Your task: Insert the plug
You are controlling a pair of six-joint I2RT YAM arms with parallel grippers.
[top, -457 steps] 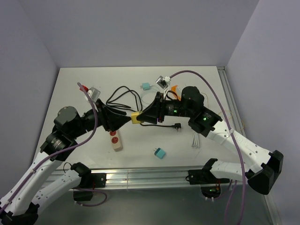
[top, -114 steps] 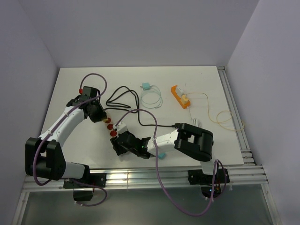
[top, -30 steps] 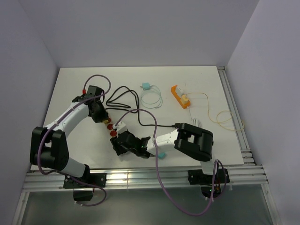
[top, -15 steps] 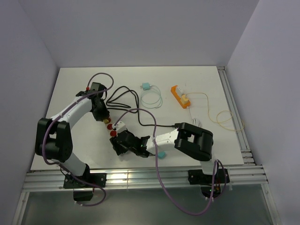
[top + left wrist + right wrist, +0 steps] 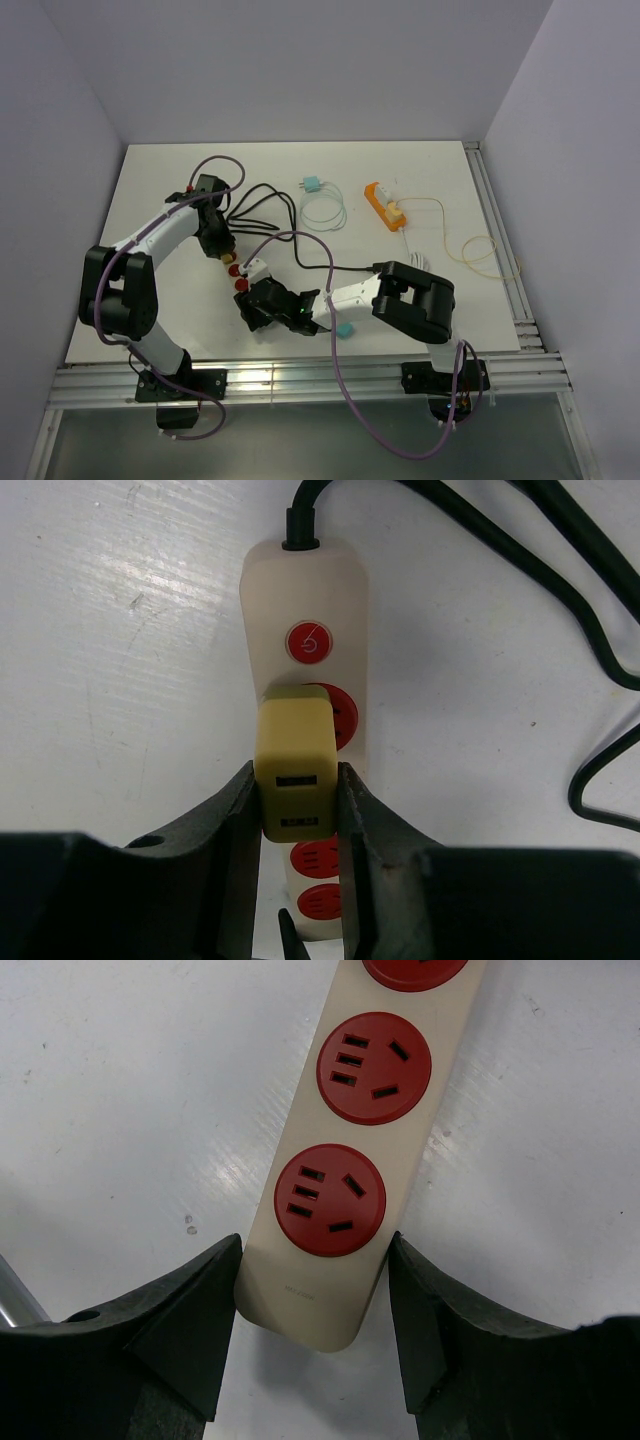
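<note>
A cream power strip (image 5: 310,610) with red sockets lies on the white table, a black cord leaving its far end. My left gripper (image 5: 297,800) is shut on the yellow plug (image 5: 295,755), which stands on the socket just below the strip's red switch (image 5: 308,643). How deep its prongs sit is hidden. In the right wrist view the strip's near end (image 5: 312,1295) lies between the fingers of my right gripper (image 5: 315,1260), both pressed against its sides. From above, the left gripper (image 5: 224,250) and right gripper (image 5: 252,300) meet at the strip (image 5: 238,277).
The black cord (image 5: 265,200) loops behind the strip. A teal plug (image 5: 311,185) with a white wire coil, an orange adapter (image 5: 385,207) and a thin yellow wire (image 5: 480,250) lie further back and right. A teal block (image 5: 343,329) sits by the right arm.
Over the last second my left arm's wrist and elbow have swung a little toward the back right while its gripper stays on the plug at the strip. The right arm has not moved.
</note>
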